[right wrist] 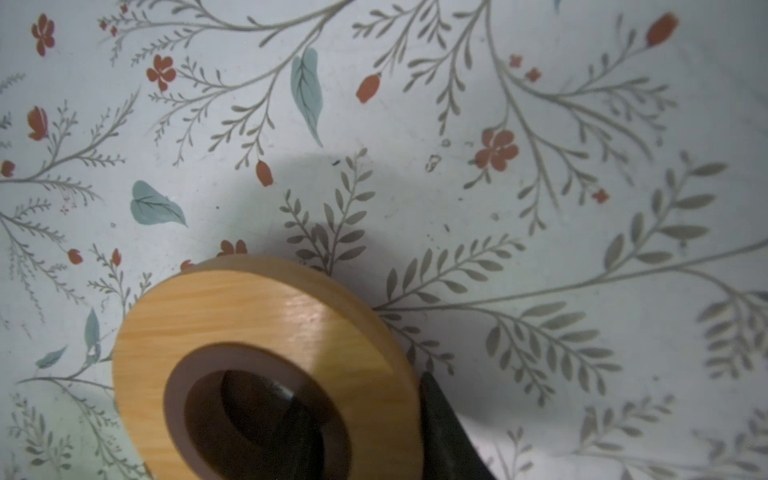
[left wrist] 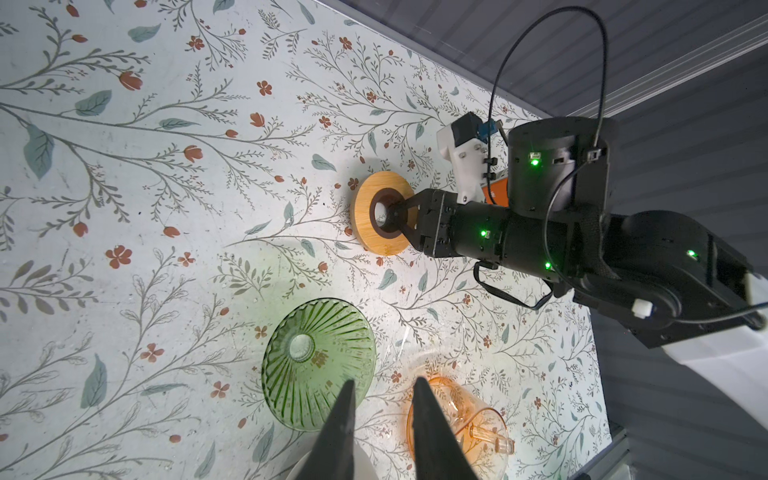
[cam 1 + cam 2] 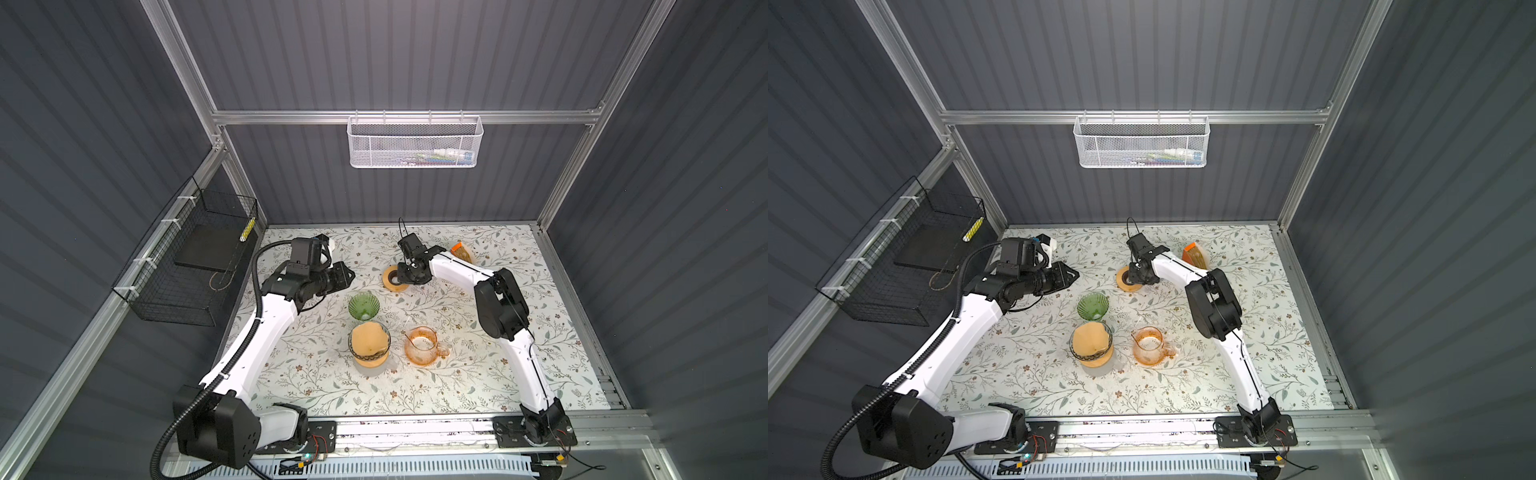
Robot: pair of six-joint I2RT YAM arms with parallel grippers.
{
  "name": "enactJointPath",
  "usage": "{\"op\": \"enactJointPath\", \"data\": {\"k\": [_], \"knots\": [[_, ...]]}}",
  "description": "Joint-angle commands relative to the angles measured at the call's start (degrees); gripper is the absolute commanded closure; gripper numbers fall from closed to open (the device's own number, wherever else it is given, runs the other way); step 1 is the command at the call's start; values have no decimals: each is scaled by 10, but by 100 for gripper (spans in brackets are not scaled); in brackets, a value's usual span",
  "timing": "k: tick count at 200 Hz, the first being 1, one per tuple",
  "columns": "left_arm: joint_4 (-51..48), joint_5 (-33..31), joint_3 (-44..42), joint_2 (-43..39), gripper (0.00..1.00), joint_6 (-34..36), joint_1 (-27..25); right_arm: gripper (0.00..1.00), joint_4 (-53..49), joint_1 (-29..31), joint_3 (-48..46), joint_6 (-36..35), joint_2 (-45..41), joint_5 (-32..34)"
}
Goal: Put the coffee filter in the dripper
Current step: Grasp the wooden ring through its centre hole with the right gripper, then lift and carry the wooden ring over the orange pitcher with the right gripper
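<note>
a tan coffee filter (image 3: 368, 340) already sits in the clear dripper (image 3: 387, 337) just beside the green dripper (image 3: 364, 306), which is empty, so the task looks done or nearly so. the right arm stretches past the green dripper, its pincer (image 2: 392, 217) pinching a wooden ring (image 2: 374, 195), one finger in the hole. the left pincer (image 2: 385, 383) hangs near the green dripper, slightly parted and empty.

Orange glass pitcher (image 3: 424, 345) stands on the floral surface (image 3: 457, 382), handle pointing right. Up on the back rail hangs a white mesh basket (image 3: 374, 145). A black wire basket (image 3: 174, 311) hangs on the left wall.
</note>
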Motion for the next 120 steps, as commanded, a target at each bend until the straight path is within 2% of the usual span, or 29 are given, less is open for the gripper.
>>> {"op": "enactJointPath", "data": {"k": [1,80,120], "knots": [[-12,-10,-12,-19,74,12,-2,72,2,6,-10,-1,-12,5],[-39,-13,1,-32,74,1,-2,77,65,6,-109,-3,-130,0],[-63,-24,10,-41,74,5,-2,78,73,5,-180,-13,-220,-9]]}}
